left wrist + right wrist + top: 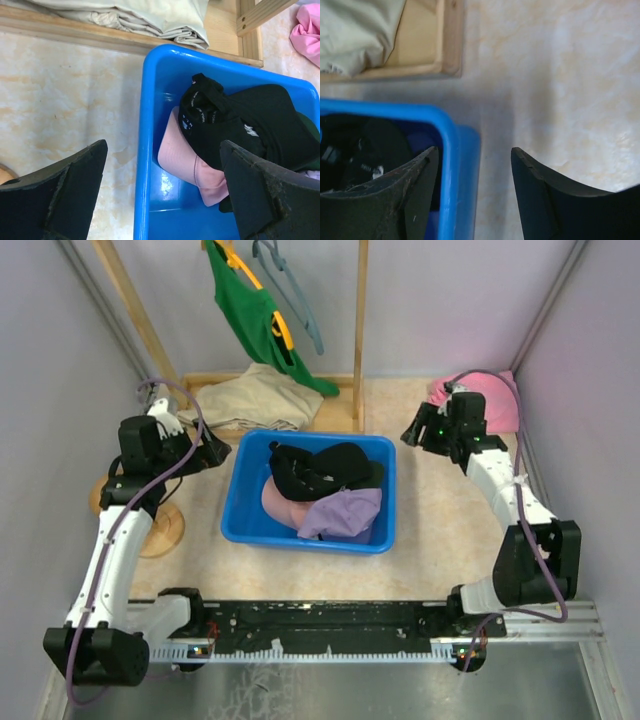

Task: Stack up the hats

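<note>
Left tool (215, 452) gapes wide and empty at the left wall of the blue bin (240, 530). Right tool (412, 435), jaws parted on nothing, hovers over the bare table (440, 530) off the bin's far right corner, near a pink cloth (495, 400). All four hats lie inside the bin: a black cap (320, 468) atop a pink cap, plus a dark green cap and a lavender cap (345, 512). The pile looks loose, so stacking appears still to be done.

Cloth hats (320, 472), glossy plastic bin (240, 502)
</note>
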